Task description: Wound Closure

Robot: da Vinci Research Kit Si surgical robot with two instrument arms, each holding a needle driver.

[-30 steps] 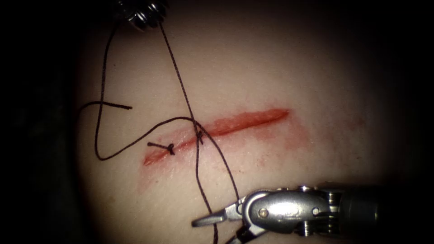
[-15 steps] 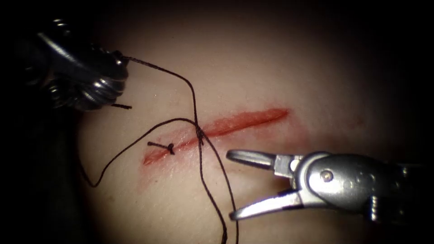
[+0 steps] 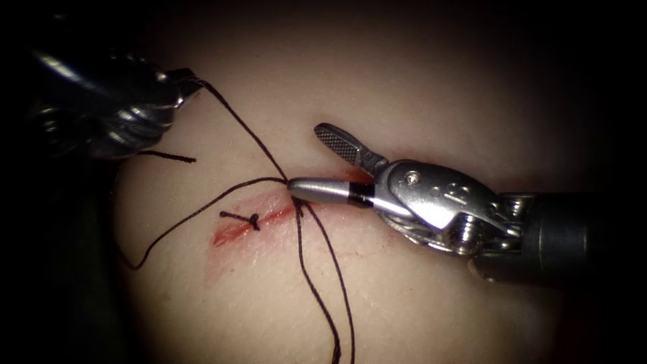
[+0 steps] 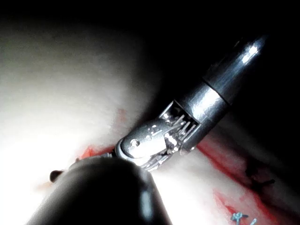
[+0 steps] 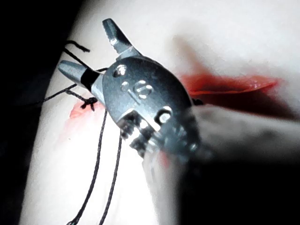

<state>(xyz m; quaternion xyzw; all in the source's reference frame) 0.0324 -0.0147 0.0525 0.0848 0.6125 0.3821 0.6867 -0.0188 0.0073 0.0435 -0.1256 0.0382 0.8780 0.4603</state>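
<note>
The tissue (image 3: 418,87) bears a slanting red cut (image 3: 232,232). My left tool (image 3: 192,79) is at the upper left, shut on the dark thread (image 3: 246,131), which runs down to a knot (image 3: 297,204) on the cut. My right tool (image 3: 304,156) comes from the right with jaws open and holds nothing; one jaw lies along the cut with its tip at the knot, the other points up. Two strands (image 3: 323,296) drop from the knot toward the lower edge. In the right wrist view the open right tool (image 5: 86,47) sits above the thread (image 5: 101,154).
An older stitch knot (image 3: 255,221) with a short tail sits on the cut left of the new knot. A slack loop of thread (image 3: 168,236) trails to the lower left. A cut thread end (image 3: 172,157) lies below the left tool. The left wrist view has the right tool (image 4: 154,143).
My right tool rose from the lower right to the cut, jaws still open, one jaw tip now at the knot. The left tool came down to the upper left, and its thread now runs straight.
</note>
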